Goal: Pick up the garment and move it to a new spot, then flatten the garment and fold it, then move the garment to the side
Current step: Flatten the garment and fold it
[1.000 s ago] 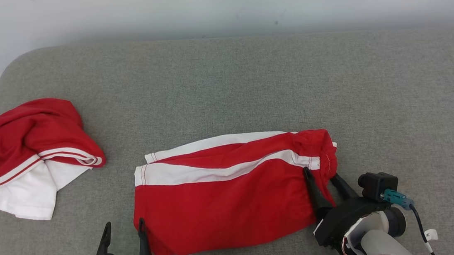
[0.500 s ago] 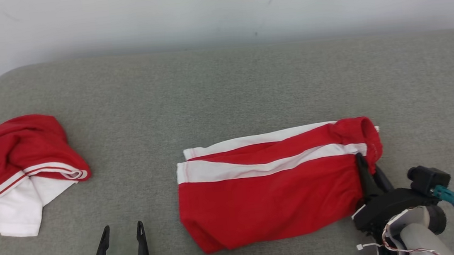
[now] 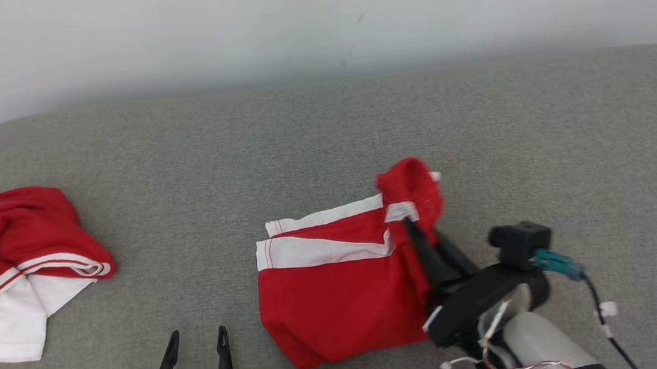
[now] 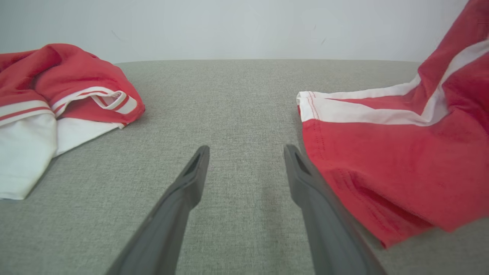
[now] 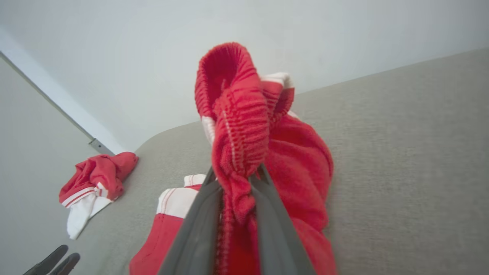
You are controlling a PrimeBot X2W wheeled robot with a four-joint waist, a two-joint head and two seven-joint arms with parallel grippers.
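Red shorts (image 3: 339, 292): waistband (image 3: 410, 185) pinched in my right end effector (image 3: 421, 228), raised off the desk (image 3: 480, 133), presumably to carry the fold over; rest lies mid-desk. Left end effector (image 3: 197, 333) released, parked alongside.

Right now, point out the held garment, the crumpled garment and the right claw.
held garment (image 3: 340, 304), head view, lower red panel.
crumpled garment (image 3: 14, 233), head view, red top folds.
right claw (image 3: 421, 228), head view, between fingertips.

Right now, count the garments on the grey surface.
2. The red shorts lie centre-right, waistband pinched by the right gripper; a crumpled red-and-white garment sits far left.
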